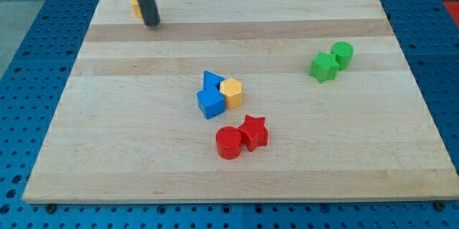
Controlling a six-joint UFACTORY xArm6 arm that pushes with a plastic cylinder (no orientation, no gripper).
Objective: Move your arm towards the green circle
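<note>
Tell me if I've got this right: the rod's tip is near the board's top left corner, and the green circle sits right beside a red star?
Not quite. In the camera view, the green circle sits beside a green star, not a red one. The rest holds: my tip is near the board's top left corner.

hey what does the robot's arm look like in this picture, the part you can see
Only a straight dark rod shows, coming in from the view's top. It is plain dark grey to black, round and smooth, with no visible cables or markings, ending at my tip.
</note>
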